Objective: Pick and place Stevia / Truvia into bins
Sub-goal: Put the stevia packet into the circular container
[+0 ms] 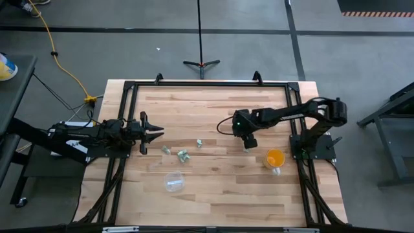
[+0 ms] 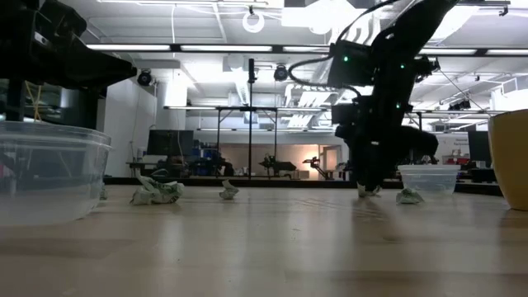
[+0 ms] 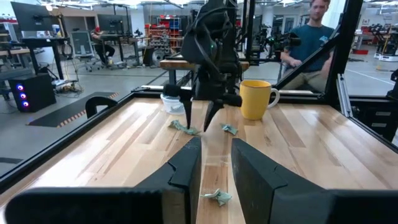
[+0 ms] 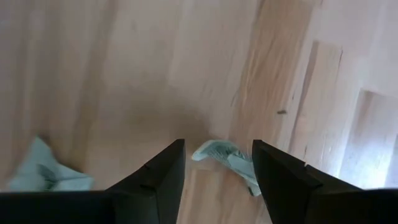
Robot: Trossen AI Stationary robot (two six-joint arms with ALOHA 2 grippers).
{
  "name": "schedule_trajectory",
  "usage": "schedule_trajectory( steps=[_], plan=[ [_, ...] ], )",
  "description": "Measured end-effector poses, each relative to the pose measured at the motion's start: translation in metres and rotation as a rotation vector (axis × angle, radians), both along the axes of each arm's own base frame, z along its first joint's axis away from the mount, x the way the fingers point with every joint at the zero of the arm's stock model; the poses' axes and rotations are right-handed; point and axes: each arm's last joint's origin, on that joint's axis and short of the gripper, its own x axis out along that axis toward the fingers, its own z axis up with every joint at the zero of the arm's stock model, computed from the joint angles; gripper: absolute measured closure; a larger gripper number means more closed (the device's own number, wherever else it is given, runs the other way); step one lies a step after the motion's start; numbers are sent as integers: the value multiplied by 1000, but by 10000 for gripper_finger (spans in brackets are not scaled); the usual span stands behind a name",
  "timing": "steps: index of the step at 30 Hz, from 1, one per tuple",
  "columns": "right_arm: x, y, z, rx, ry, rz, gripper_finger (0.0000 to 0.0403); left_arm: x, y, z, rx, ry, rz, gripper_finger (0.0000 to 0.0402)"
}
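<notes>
Several crumpled pale green-and-white Stevia packets [image 1: 183,155] lie on the wooden table near its middle. My right gripper [image 1: 246,146] points straight down, open, its fingertips close over the table on either side of one packet [image 4: 225,155]. A second packet [image 4: 42,171] lies beside it. My left gripper [image 1: 153,136] hovers open near the table's left edge, with a packet [image 3: 216,196] just beyond its fingers. One clear bin [image 1: 173,181] stands toward the near edge, empty. The other clear bin [image 2: 429,177] stands toward the far side. My right gripper comes from above, pointing down, with its open fingers [image 4: 273,180] astride the crumpled packet [image 4: 214,151] that lies flat on the table. One end of the packet runs up to a finger; whether it touches, I cannot tell.
The orange cup stands near the table's right edge, close to my right arm's base. A black frame [image 1: 194,85] runs around the table. A person [image 3: 314,37] sits beyond the table's right side. Bare wood lies along the far and near edges.
</notes>
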Motion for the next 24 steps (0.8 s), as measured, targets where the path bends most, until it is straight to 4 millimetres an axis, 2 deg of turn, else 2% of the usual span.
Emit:
schedule_trajectory(
  steps=[7, 10, 15, 21, 24],
  plan=[
    [1, -1, -9, -32, 41, -7, 228, 0, 0, 0, 0, 0, 0, 279],
    [1, -1, -9, -33, 42, -6, 242, 0, 0, 0, 0, -1, 0, 279],
    [1, -1, -9, -32, 44, 4, 294, 0, 0, 0, 0, -1, 0, 279],
    [7, -2, 0, -34, 45, -13, 382, 0, 0, 0, 0, 0, 0, 279],
    [11, -4, 12, -54, 83, -30, 394, 0, 0, 0, 0, 0, 0, 279]
  ],
)
